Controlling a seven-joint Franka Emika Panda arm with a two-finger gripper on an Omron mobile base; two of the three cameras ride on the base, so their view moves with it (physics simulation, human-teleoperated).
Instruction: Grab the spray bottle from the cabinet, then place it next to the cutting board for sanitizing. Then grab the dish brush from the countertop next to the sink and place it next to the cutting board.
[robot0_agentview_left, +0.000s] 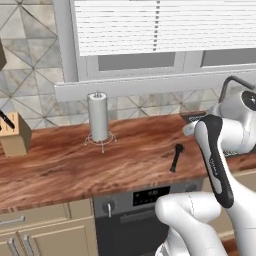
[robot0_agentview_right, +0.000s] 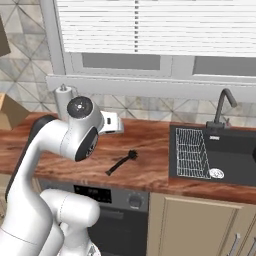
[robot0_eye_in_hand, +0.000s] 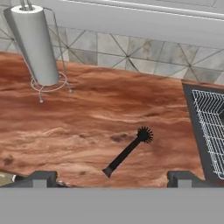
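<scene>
Far left in the left base view: knife block (robot0_agentview_left: 15, 132) at the tabletop (robot0_agentview_left: 60, 170) edge, well away from anything that matters. Next along, paper towel holder (robot0_agentview_left: 98, 117) standing upright on its wire base, back near the tiled wall.

Then the dish brush (robot0_eye_in_hand: 127, 151), lying flat on bare wood between the towel holder and the sink (robot0_agentview_right: 220, 155), just beside the sink's near-left corner (sink has a wire rack (robot0_agentview_right: 192, 152) inside, faucet (robot0_agentview_right: 222, 107) behind). Long axis running diagonal in the hand view: bristle head up and right toward the sink, thin black handle down and left toward the camera. Touching nothing else.

Fingers (robot0_eye_in_hand: 39, 177) spread wide, nothing between them, gripper (robot0_eye_in_hand: 111, 179) hovering above the tabletop with the brush sitting just ahead and roughly centred between the two tips. Handle end the nearer bit. Looks like a straight drop forward and down, plus probably a wrist roll so the fingers close across the diagonal handle instead of along it. Height above the wood hard to judge from here, maybe still a fair way up.

No cutting board or spray bottle anywhere in these shots.
</scene>
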